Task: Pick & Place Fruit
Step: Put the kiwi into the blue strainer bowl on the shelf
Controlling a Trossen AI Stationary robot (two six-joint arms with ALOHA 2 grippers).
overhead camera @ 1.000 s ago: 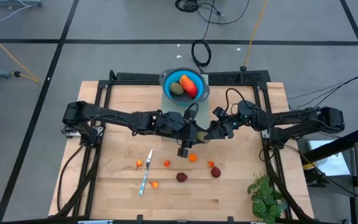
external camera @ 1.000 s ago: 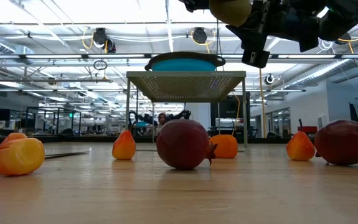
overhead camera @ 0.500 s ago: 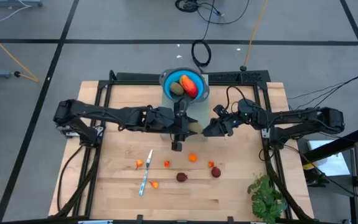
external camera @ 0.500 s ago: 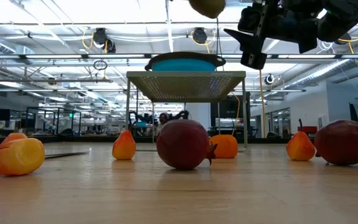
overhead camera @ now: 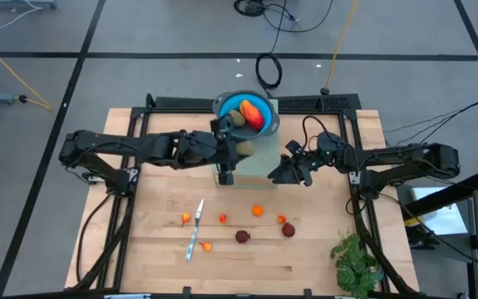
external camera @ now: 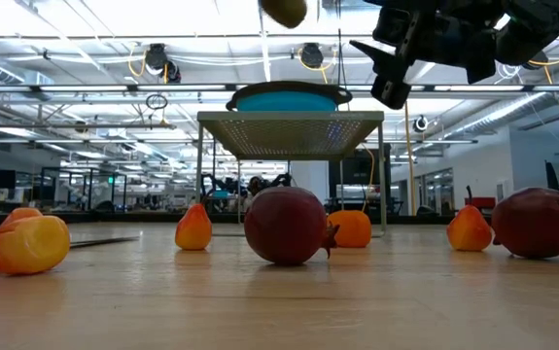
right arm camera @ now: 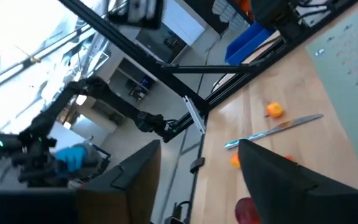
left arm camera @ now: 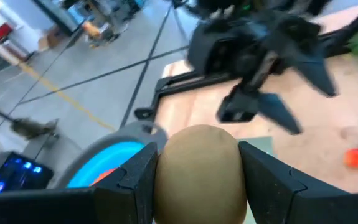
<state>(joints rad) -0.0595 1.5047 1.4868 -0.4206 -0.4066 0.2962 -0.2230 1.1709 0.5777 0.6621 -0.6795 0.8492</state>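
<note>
- The left tool [overhead camera: 237, 149] grips an olive-brown oval fruit [left arm camera: 197, 169] between its fingers [left arm camera: 135, 180], just below the blue bowl [overhead camera: 222, 106] at upper centre of the high view.
- That bowl holds a red-orange oblong fruit [overhead camera: 253, 113] and another olive one [overhead camera: 235, 119].
- The right tool [overhead camera: 277, 174] hangs empty, jaws apart, right of centre.
- Small orange pieces [overhead camera: 258, 211], maroon balls [overhead camera: 243, 237] and a knife [overhead camera: 194, 232] lie on the wooden surface [overhead camera: 322, 249] at lower centre.
</note>
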